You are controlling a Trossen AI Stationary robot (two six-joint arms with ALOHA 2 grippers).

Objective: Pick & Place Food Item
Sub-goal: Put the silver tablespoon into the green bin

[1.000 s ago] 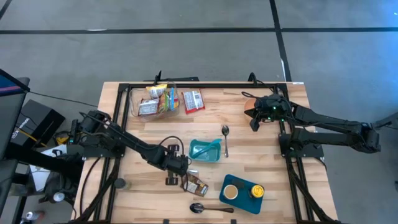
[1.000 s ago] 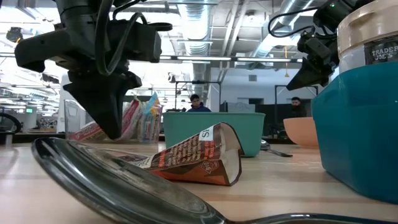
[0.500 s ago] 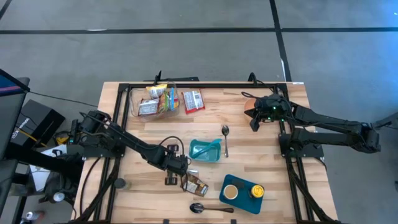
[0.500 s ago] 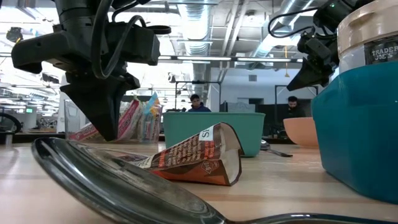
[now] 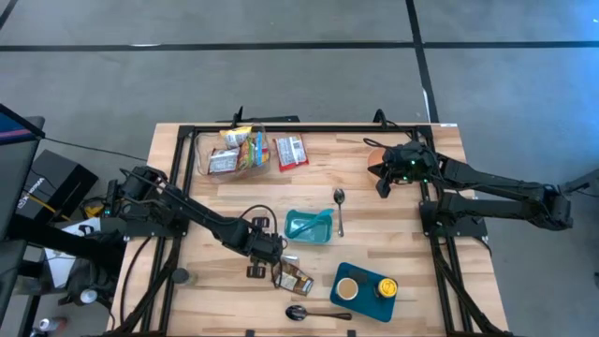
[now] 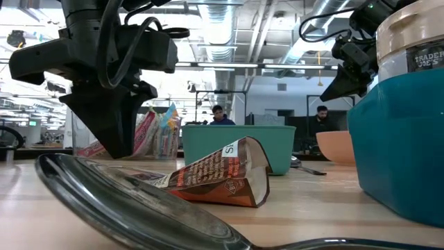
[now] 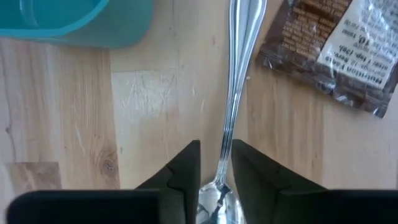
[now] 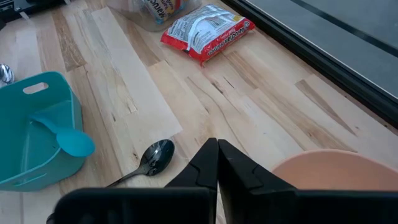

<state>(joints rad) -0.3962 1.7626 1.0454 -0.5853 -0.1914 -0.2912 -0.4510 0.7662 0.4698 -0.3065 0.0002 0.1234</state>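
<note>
My left gripper (image 5: 259,265) points down at the table near its front, between the teal bowl (image 5: 309,227) and a brown snack packet (image 5: 294,278) that lies crumpled on the wood. In the left wrist view the gripper (image 7: 216,180) is slightly open around a metal spoon (image 7: 239,74). The teal bowl (image 7: 74,22) and the packet (image 7: 336,50) lie on either side of the spoon's handle. My right gripper (image 5: 382,185) is shut and empty, held in the air at the far right beside a peach bowl (image 5: 374,157). My left gripper has the spoon's neck (image 7: 221,163), where the handle meets the spoon's bowl, between its two fingers. The fingers come from above, pointing down, and lie across the spoon. The handle reaches toward the table's right, level with the wood; I cannot tell whether it is lifted clear.
A clear container of snack packets (image 5: 234,150) and a red-and-white packet (image 5: 290,152) lie at the far side. A second spoon (image 5: 339,208) lies right of the teal bowl. A third spoon (image 5: 314,314) and a teal tray (image 5: 365,290) with a cup and a jar sit at the front.
My left gripper has shifted a little toward the table's left edge, staying low at the table. The brown packet and the right arm have kept still.
</note>
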